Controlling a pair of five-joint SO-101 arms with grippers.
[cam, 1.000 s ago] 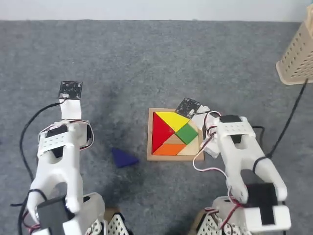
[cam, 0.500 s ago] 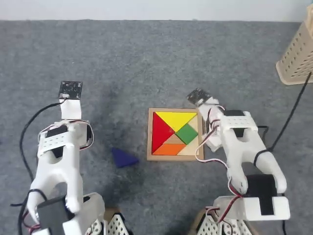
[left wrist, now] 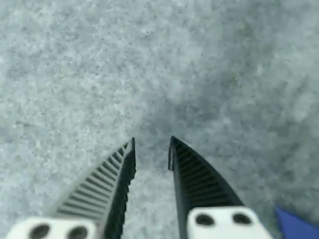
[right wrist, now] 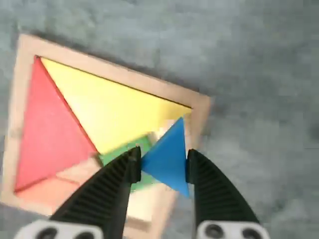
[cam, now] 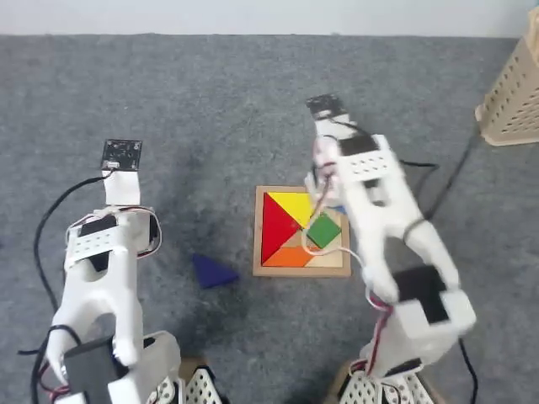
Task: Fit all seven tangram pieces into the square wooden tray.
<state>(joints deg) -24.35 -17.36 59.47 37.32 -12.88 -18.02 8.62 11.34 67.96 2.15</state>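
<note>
The square wooden tray [cam: 299, 271] lies mid-table with a red triangle [cam: 276, 227], a yellow triangle [cam: 295, 206], a green square [cam: 324, 230] and an orange piece [cam: 290, 257] in it. The right arm [cam: 362, 168] stretches over the tray's right part. My right gripper [right wrist: 163, 152] is shut on a light blue triangle [right wrist: 168, 154], held above the tray [right wrist: 199, 107] near its yellow triangle [right wrist: 109, 109]. A dark blue triangle [cam: 212, 271] lies on the carpet left of the tray. My left gripper [left wrist: 152, 142] hovers over bare carpet, open by a narrow gap, with the dark blue triangle [left wrist: 295, 225] off to its side.
Grey carpet covers the table. A perforated wooden box [cam: 514, 93] stands at the back right. A black cable [cam: 455, 172] trails from the right arm. The left arm [cam: 105, 252] stands left of the dark blue triangle.
The right arm swung from the tray's right side to above the tray, stretching farther back. The left arm and the dark blue triangle stayed put.
</note>
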